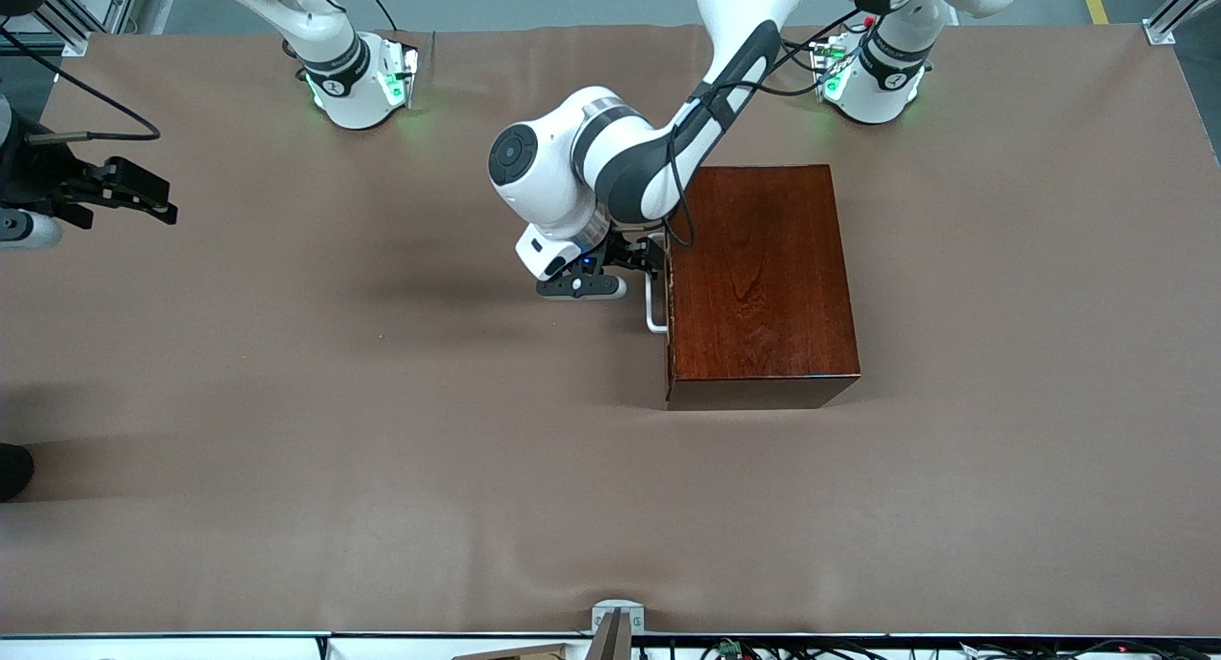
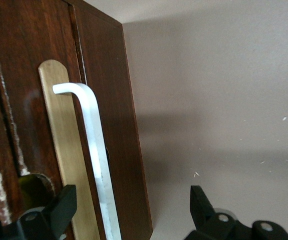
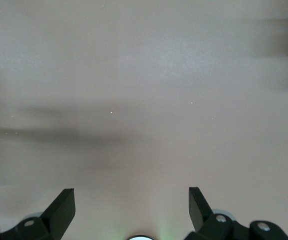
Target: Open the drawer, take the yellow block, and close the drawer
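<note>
Brown cloth covers the whole table [image 1: 286, 402], and going across the front view from the right arm's end to the left arm's end, the first thing is the right gripper [image 1: 143, 197], hanging over bare cloth at the table's edge with its fingers spread wide around nothing; that arm waits. Next comes the left gripper [image 1: 641, 259], low in front of the glossy dark reddish-brown wooden box [image 1: 758, 283], level with the upper half of the white U-shaped bar handle [image 1: 654, 307]. The dark-fronted drawer [image 2: 13, 125] sits shut in the box, so the small yellow block is out of sight. The coming move turns on one relation: the handle's long axis runs along the drawer front, toward and away from the front camera, and the left gripper faces it from the right arm's end of the table, so a pull would go that way. The left arm is plainly nearer. From above, the wrist hides the fingers; the left wrist view shows them parted, the bar between the two fingertips [image 2: 58, 207], nearer to one, with neither finger touching it.
</note>
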You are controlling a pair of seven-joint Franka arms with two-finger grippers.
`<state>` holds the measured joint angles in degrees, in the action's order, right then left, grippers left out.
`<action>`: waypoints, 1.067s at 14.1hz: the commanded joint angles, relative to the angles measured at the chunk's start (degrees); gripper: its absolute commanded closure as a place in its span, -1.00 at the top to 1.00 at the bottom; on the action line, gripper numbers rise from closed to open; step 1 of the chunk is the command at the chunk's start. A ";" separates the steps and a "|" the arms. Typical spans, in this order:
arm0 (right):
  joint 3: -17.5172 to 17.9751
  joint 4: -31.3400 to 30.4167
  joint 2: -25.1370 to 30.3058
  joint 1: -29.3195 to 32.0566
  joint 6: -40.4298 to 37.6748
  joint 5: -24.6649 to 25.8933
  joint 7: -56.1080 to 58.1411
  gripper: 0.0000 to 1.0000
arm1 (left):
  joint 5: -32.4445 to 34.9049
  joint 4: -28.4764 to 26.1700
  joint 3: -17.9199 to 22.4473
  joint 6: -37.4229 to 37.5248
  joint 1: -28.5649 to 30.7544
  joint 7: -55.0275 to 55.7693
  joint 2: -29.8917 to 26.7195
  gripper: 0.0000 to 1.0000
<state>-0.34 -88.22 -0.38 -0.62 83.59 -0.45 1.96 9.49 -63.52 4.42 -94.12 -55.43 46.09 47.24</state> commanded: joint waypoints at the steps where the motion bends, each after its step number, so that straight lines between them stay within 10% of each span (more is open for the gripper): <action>1: 0.52 0.77 -0.32 0.79 -0.10 0.27 0.94 1.00 | -1.05 1.99 0.94 1.22 -0.56 2.14 1.62 1.00; 15: 0.52 0.69 -0.93 1.41 0.34 0.71 0.24 1.00 | -8.43 2.35 0.33 -11.68 -1.17 19.02 4.08 1.00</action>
<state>-0.42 -88.21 -0.90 -0.23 84.01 -0.14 1.96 3.65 -63.12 4.77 -101.57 -55.53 62.25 49.39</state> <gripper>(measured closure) 0.000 0.000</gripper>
